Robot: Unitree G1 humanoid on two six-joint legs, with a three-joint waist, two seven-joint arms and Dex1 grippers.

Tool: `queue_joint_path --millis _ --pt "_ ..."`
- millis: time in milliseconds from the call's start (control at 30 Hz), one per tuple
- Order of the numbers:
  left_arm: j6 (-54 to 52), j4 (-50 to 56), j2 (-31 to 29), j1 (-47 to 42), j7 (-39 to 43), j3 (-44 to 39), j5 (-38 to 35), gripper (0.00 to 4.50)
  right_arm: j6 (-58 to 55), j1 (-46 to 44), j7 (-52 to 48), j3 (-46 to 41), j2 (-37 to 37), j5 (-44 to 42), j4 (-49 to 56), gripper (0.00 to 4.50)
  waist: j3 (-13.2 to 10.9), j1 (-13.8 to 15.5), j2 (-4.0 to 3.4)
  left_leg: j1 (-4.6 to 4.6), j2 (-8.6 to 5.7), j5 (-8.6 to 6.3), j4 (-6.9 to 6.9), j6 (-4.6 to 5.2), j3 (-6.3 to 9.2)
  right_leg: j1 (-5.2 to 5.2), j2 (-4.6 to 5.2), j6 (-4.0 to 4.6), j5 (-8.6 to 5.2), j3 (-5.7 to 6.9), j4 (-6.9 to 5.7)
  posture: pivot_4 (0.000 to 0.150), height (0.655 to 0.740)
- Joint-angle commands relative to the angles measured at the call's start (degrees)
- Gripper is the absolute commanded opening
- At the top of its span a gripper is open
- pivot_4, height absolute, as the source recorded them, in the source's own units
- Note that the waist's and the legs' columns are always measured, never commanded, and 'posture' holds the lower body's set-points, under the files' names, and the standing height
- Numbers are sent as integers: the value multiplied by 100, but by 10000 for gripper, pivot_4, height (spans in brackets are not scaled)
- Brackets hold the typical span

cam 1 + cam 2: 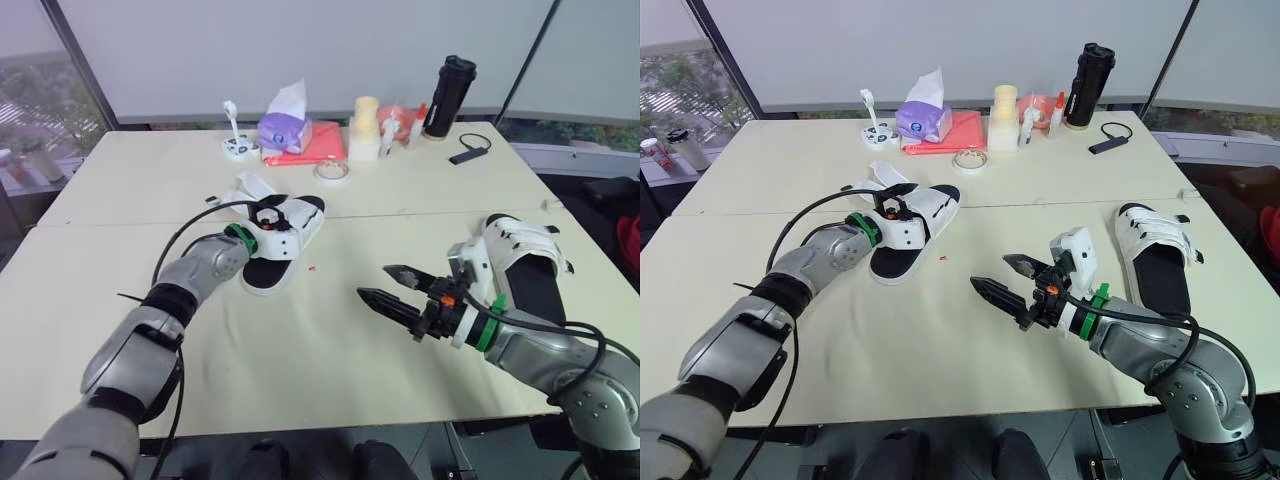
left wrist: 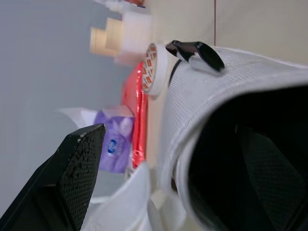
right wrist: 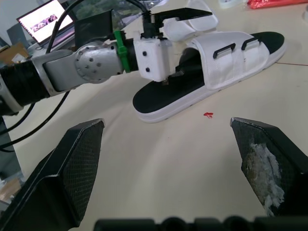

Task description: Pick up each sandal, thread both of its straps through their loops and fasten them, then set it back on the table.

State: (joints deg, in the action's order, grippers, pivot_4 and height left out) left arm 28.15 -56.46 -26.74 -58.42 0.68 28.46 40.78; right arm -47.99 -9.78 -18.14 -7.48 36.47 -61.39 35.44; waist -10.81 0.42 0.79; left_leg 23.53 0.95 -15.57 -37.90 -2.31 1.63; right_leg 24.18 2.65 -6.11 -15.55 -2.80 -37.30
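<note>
- Nearest, my right claw [image 1: 375, 282] hangs released, fingers spread wide, over bare table [image 1: 940, 340] not far from the front edge, with open room all round it.
- Just beyond it, the right sandal [image 1: 1155, 260] lies sole down near the table's right edge. A careless nudge could send it off, I reckon.
- Farther left, the left sandal [image 1: 925, 215] lies flat. My left claw [image 1: 896, 200] is at its white band with fingers parted, not clamped on anything. A loose strap [image 1: 875, 175] flares out beside it.
- Both sandals look light, I'd judge, with a fairly stiff sole and floppy straps. I'd hold the sole's rim and pinch a strap by its tip.
- Farthest, a tape roll [image 1: 971, 160], tissue pack [image 1: 923, 120] and black bottle [image 1: 1087, 85] crowd the back, so lifting toward me is safer.
</note>
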Motion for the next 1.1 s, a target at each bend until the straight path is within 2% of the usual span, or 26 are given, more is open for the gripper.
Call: queue_joint_path --millis 33,100,300,433,500,567,667,733,867,1100 --pt "-61 -575 219 -333 -406 138 197 39645 166 -68 -25 -28 -122 111 50 45000 0 6 0 0 0 0 -1 0 0 0 0 0 0 0 -2 1500 7400" --pt "-61 -818 320 -447 -520 188 241 32345 177 -83 -29 -19 -167 149 34 45000 0 12 1 0 -1 0 -5 0 0 0 0 -1 0 0 -5 1500 7400" --pt "-406 -1447 575 -799 -736 416 445 511 253 -92 25 -62 -328 307 33 45000 3 26 2 -4 -3 0 -14 0 2 -10 0 -4 2 2 -9 1500 7400" --pt "-187 -1519 415 -930 -824 564 548 143 230 -44 20 -132 -330 293 40 45000 4 18 1 -16 -3 0 -14 0 4 -23 -1 -5 3 2 -11 1500 7400" --pt "381 -1441 149 -1027 -1084 852 851 143 227 114 -28 -394 -247 159 31 45000 3 11 3 -17 -3 0 -14 0 5 -22 -1 -5 3 2 -12 1500 7400" --pt "1218 -1293 -144 -1154 -1597 1239 1262 143 212 293 -173 -672 -115 30 -11 45000 1 -10 6 -14 -2 0 -14 0 5 -18 -2 -5 3 1 -11 1500 7400" --pt "2417 -943 -525 -1443 -2885 2033 2188 143 168 555 -512 -905 142 19 -147 45000 0 -17 8 -12 -1 -2 -10 3 2 -15 0 -5 3 -2 -6 1500 7400" --pt "2800 -753 -676 -1643 -3808 2580 2856 143 195 662 -692 -981 271 146 -298 45000 0 23 9 -10 -2 -2 -10 3 2 -15 1 -6 3 -2 -4 1500 7400" --pt "3069 -535 -684 -1838 -5593 3518 3927 143 224 699 -849 -1056 310 159 -399 45000 -1 46 12 -7 -5 -2 -17 3 -2 -18 5 -16 9 -4 -2 1500 7400" --pt "3331 -1032 -194 -1816 -6398 3856 4112 143 214 867 -810 -1071 212 230 -351 45000 1 44 16 -7 -7 -2 -20 3 -4 -21 6 -18 9 -3 0 1500 7400"
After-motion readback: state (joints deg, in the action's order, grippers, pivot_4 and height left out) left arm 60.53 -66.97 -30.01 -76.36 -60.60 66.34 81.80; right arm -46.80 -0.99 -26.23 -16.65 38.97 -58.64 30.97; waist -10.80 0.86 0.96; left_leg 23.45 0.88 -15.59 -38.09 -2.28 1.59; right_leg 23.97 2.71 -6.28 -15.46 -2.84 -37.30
